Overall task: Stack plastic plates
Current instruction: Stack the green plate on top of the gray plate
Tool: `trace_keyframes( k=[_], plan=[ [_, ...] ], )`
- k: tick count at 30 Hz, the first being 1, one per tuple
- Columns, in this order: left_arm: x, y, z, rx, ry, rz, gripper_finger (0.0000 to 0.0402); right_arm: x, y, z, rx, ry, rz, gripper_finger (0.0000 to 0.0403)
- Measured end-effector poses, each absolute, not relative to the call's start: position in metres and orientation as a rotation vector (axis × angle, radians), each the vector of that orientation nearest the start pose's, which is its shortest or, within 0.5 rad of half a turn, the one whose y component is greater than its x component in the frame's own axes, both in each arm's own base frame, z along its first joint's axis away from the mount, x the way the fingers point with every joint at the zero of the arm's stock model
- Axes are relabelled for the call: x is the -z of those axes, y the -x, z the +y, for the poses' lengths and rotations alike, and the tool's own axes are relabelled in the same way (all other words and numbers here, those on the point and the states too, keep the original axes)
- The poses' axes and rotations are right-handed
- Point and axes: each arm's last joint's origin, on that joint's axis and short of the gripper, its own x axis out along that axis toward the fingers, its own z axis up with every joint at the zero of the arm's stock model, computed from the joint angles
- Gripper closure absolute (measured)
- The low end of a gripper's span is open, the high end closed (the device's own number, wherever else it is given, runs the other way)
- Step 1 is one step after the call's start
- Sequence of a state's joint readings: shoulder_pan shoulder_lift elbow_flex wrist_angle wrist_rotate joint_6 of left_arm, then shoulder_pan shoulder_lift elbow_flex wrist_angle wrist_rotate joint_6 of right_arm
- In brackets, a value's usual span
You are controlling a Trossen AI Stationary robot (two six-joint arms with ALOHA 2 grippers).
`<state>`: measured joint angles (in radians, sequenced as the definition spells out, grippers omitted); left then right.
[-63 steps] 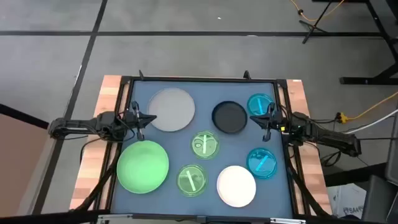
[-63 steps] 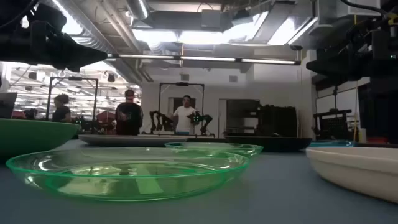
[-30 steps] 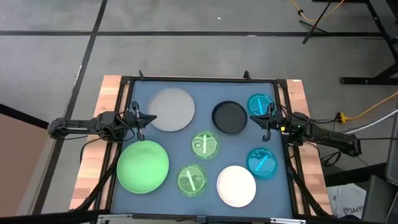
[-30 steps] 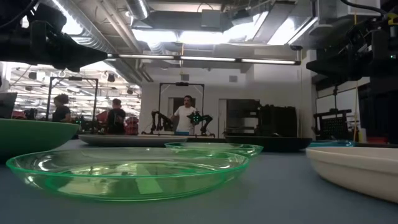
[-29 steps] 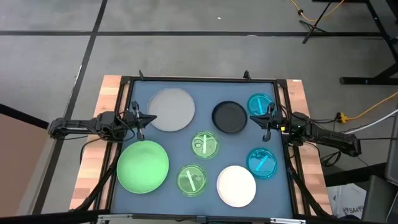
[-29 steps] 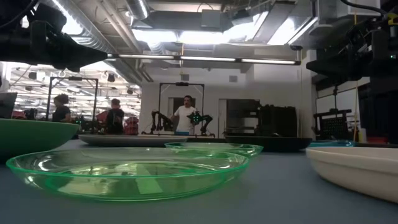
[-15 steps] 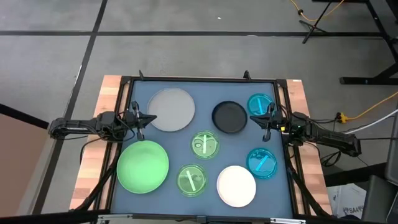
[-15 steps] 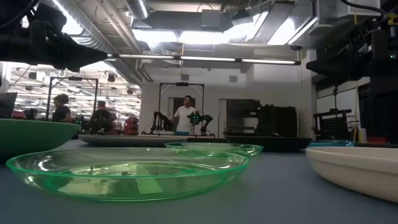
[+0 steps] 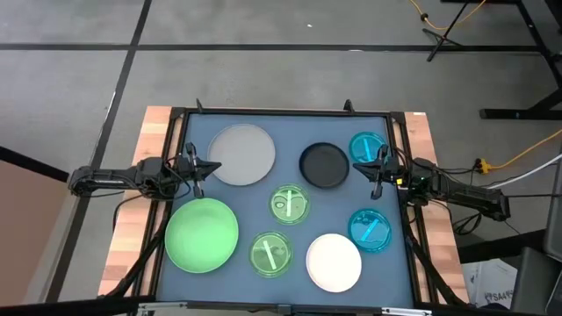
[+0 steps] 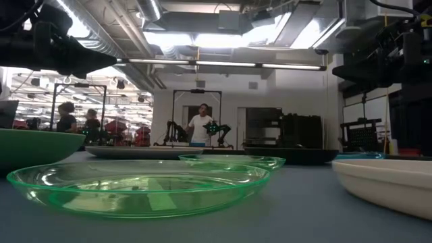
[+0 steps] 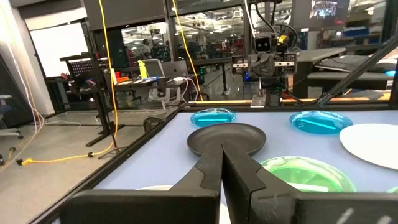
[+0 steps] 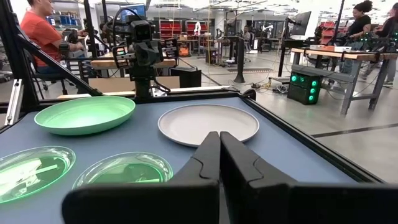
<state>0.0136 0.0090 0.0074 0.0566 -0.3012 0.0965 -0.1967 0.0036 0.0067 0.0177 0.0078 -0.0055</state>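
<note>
High view shows the left gripper [image 9: 195, 167] at the worktop's [image 9: 386, 263] left edge and the right gripper [image 9: 376, 168] at its right edge, each with fingers pressed together and holding nothing. Just beside the left fingers lie the grey plate [image 9: 241, 154] and light green plate [image 9: 202, 234]; a cyan plate [image 9: 367, 146] and the black plate [image 9: 324, 165] lie beside the right. Farther out sit two translucent green plates [image 9: 289, 204], the white plate [image 9: 334, 262] and the other cyan plate [image 9: 370, 230], all separate and unstacked.

The left arm reaches in level from the table's left edge, its left gripper [image 9: 195, 167] pointing right toward the middle, fingers [image 11: 208, 171] pressed together. The right arm mirrors it from the right edge, the right gripper [image 9: 374, 169] pointing left, its fingers [image 12: 211, 158] likewise closed, holding nothing
</note>
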Motion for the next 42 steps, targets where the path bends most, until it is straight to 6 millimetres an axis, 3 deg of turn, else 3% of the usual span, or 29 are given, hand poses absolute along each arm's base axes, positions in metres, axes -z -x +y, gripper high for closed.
trace_keyframes(
  k=[9, 22, 36, 42],
  plan=[
    [-0.171, -0.096, 0.010, -0.318, -0.061, -0.046, 0.0401, -0.167, -0.096, -0.019, 0.205, 0.008, -0.021, 0.0402],
    [-0.175, -0.095, 0.012, -0.395, 0.208, -0.138, 0.0395, -0.167, -0.096, -0.019, 0.205, 0.008, -0.022, 0.0402],
    [-0.180, -0.092, 0.016, -0.530, 0.322, -0.237, 0.0241, -0.167, -0.096, -0.019, 0.204, 0.008, -0.022, 0.0402],
    [-0.187, -0.091, 0.016, -0.517, 0.341, -0.312, 0.0204, -0.167, -0.096, -0.019, 0.204, 0.008, -0.022, 0.0402]
  ],
)
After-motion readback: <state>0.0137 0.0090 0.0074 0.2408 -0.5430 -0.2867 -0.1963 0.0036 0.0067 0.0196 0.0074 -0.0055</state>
